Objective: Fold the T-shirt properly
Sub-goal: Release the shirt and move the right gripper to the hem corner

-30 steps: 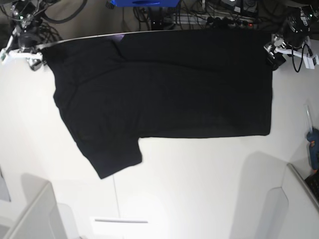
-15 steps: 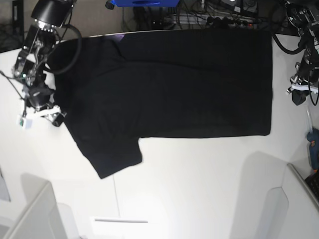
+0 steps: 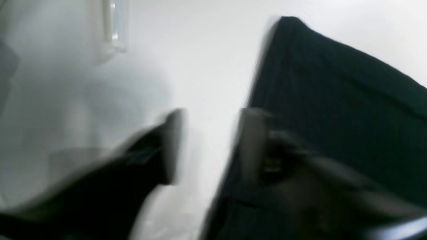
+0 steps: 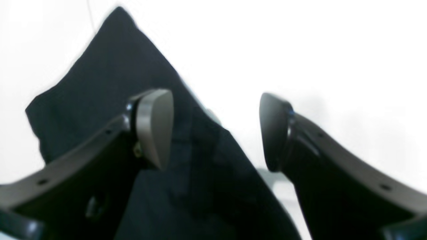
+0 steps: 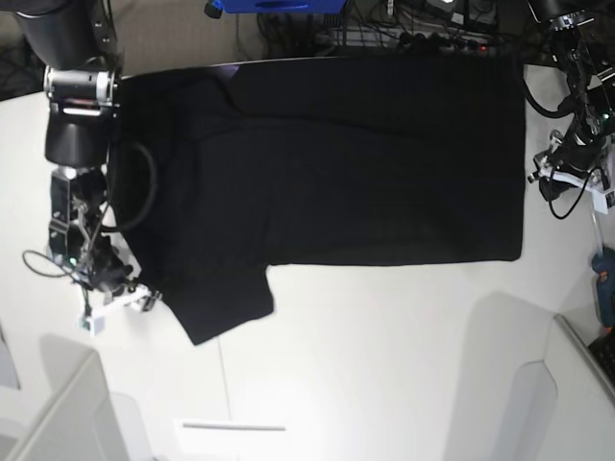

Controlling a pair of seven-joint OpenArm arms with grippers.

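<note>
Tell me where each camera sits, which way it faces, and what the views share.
Base: high above, looking down on the T-shirt spread on the white table; both arms show.
Left wrist: on the left hand, aimed past blurred fingers at the shirt's edge.
Right wrist: on the right hand, open over the sleeve.
All three share the T-shirt and table.

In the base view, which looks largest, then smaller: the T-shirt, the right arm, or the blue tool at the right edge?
1. T-shirt, by far.
2. Right arm, nearer the camera, so size is unsure.
3. Blue tool, partly cut off.
</note>
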